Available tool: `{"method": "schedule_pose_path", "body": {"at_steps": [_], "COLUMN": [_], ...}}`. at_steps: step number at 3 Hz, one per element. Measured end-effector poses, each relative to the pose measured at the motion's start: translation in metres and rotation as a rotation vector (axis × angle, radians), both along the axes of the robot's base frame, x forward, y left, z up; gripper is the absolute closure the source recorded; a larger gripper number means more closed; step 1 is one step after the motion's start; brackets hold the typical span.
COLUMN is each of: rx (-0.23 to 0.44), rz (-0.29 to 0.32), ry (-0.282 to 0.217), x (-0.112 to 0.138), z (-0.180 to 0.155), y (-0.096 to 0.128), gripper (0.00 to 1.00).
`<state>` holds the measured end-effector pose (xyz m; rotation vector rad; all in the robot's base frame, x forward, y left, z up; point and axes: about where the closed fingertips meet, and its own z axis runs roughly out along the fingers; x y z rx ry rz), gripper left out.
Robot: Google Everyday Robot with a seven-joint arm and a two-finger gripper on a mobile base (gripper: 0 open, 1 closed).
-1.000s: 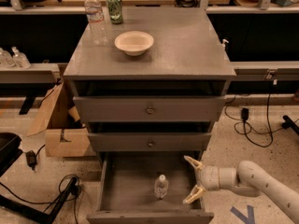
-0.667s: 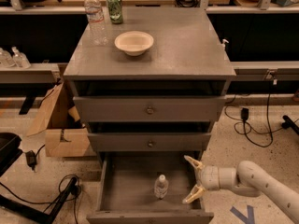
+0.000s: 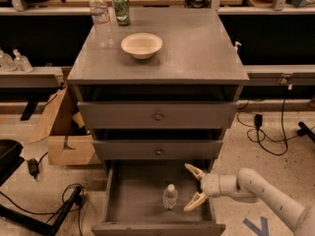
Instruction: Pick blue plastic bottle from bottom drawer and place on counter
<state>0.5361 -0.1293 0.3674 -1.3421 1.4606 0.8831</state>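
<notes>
Gripper [image 3: 193, 187], fingers spread wide, sits inside the open bottom drawer [image 3: 133, 193] just beside the upright blue plastic bottle [image 3: 170, 196], apparently lined up to close around it before lifting to the counter [image 3: 197, 53].

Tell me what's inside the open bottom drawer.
In the bottom drawer, a small bottle stands upright; the hand, open, sits beside it without touching. The drawer's back is hidden under the drawer above.
</notes>
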Motion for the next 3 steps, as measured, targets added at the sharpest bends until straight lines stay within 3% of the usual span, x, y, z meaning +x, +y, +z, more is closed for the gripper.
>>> {"method": "schedule_pose_path", "body": {"at_steps": [1,3], "rx": [0.035,0.021], "rz": [0.035,0.056], "ry": [-0.013,-0.015], "x": [0.027,0.057], "z": [-0.025,-0.076], "y": [0.018,0.021], "gripper": [0.0,0.0]}}
